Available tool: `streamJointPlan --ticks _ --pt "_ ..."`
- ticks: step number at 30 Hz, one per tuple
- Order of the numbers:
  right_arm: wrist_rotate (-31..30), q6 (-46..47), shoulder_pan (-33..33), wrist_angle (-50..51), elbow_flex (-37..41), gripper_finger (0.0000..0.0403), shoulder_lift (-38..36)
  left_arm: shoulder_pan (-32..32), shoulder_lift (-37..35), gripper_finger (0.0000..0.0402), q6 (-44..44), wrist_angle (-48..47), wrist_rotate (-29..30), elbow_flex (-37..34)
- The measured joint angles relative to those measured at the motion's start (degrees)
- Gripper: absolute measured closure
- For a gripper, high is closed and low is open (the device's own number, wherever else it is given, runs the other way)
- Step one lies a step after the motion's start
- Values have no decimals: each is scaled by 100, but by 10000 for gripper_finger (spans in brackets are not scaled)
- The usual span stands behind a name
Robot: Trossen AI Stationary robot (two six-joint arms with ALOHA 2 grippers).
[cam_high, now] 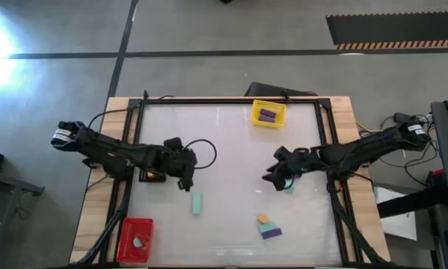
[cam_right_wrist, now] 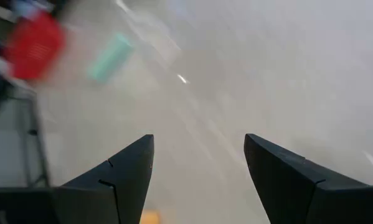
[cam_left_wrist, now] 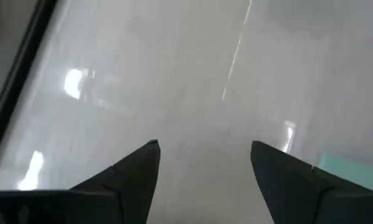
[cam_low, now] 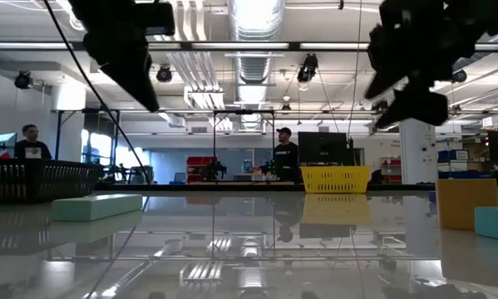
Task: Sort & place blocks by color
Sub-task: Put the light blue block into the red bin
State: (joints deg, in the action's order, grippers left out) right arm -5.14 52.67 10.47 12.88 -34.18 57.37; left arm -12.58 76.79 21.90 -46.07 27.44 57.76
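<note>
The left gripper (cam_high: 187, 181) hovers over the middle-left of the table (cam_high: 231, 134), its fingers spread and holding nothing, with a mint-teal bar (cam_high: 197, 202) lying flat just beside it toward the near edge; the left wrist view catches only a corner of that bar past one finger. The right gripper (cam_high: 272, 176) hangs over the middle-right, its fingers also parted and empty, and another mint piece (cam_high: 289, 187) peeks out from under it. Near the front edge, right of centre, an orange cube (cam_high: 262, 218) touches a mint piece beside a purple bar (cam_high: 271, 232). A yellow tray (cam_high: 268, 113) at the far edge already holds two purple bars (cam_high: 267, 115), and a red tray (cam_high: 134, 239) at the near-left corner holds a pale piece that is hard to make out. The step in hand looks like picking up the mint bar with the left arm: it should centre over the bar, turn the fingers to straddle its narrow width, descend squarely so the bar is not nudged across the glossy surface, and close only once both fingers flank it
</note>
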Motion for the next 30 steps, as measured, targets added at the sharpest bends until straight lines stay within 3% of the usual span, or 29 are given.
streamJointPlan --ticks 6,12,19,30 --pt "-141 1080 287 2355 -634 164 404 11 0 166 -728 397 152 82" --pt "-5 2032 541 4163 -1147 164 1048 11 0 166 -695 401 492 71" --pt "510 2569 844 4202 -1257 164 1656 -11 0 166 -289 321 492 -11" --pt "338 2727 978 3951 -1320 164 2316 -423 0 166 -147 304 442 -15"
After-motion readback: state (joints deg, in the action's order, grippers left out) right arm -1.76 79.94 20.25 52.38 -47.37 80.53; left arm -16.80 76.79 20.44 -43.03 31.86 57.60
